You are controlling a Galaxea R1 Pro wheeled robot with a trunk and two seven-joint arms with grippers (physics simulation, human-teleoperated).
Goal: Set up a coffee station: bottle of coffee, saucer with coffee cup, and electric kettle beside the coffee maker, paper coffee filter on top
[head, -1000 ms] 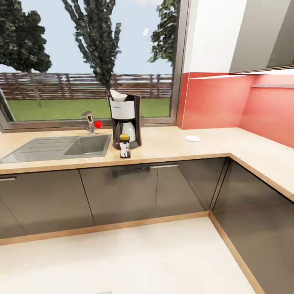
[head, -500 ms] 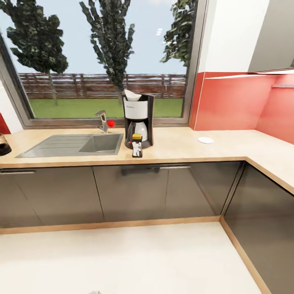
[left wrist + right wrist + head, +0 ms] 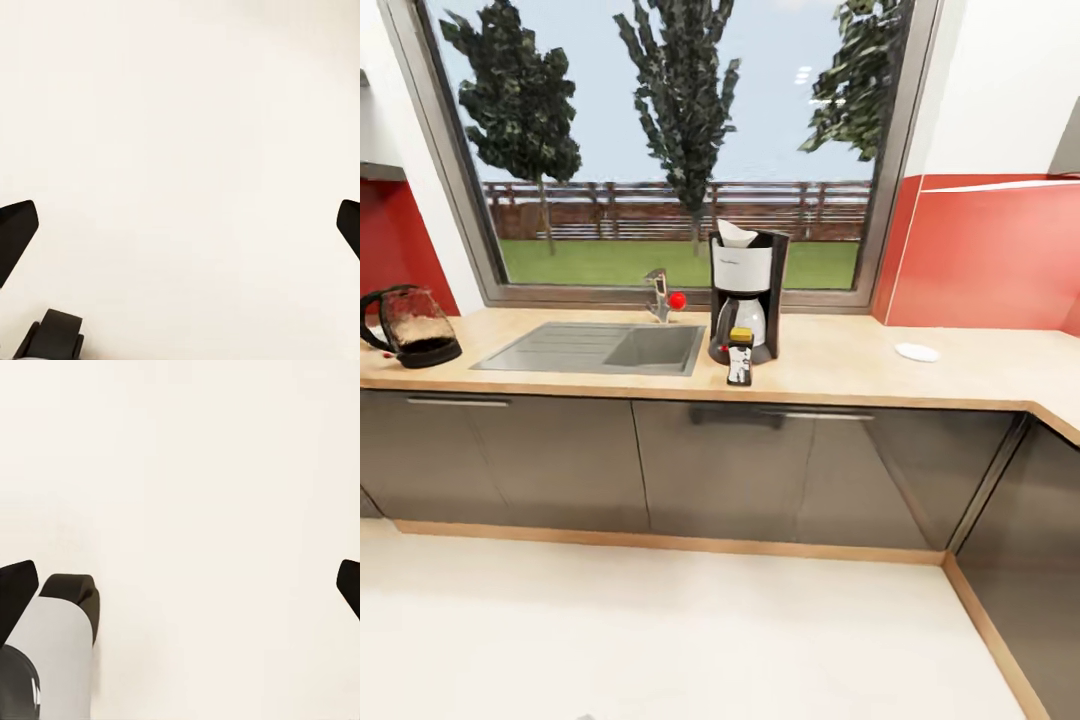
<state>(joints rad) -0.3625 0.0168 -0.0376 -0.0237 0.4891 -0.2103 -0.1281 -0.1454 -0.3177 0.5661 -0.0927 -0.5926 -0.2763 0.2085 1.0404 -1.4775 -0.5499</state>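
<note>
Done: coffee maker [image 3: 745, 295] stands on the countertop [image 3: 840, 365] with a paper filter [image 3: 736, 234] on top; bottle of coffee [image 3: 740, 362] touches its front at 6 o'clock
Saucer: saucer [image 3: 916, 352] lies well apart at 3 o'clock of the maker, no cup on it
Kettle: electric kettle [image 3: 415, 327] sits far off at 9 o'clock, beyond the sink [image 3: 600, 348]
Left: saucer closer, cup onto it, kettle across
Left gripper [image 3: 180, 225]: spread wide, holding nothing, facing pale floor
Right gripper [image 3: 180, 585]: spread wide, holding nothing, facing floor
Gap: both hang low, well apart from everything on the countertop

bright window [image 3: 680, 150] daylight (sharp render)
</note>
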